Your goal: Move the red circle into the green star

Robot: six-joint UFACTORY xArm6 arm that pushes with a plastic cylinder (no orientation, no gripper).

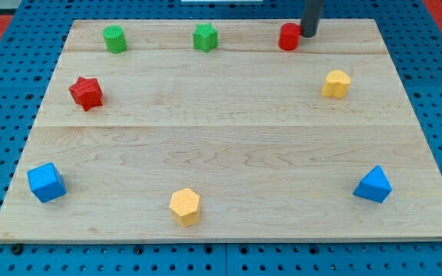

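Observation:
The red circle (288,37) sits near the view's top edge of the wooden board, right of centre. The green star (205,37) sits to its left on the same row, well apart from it. My tip (308,34) is the lower end of the dark rod that comes down from the view's top. It stands right against the red circle's right side.
A green circle (114,38) is at the top left. A red star (86,93) lies below it. A yellow block (336,83) is at the right. A blue cube (46,182), a yellow hexagon (185,205) and a blue block (373,185) sit along the bottom.

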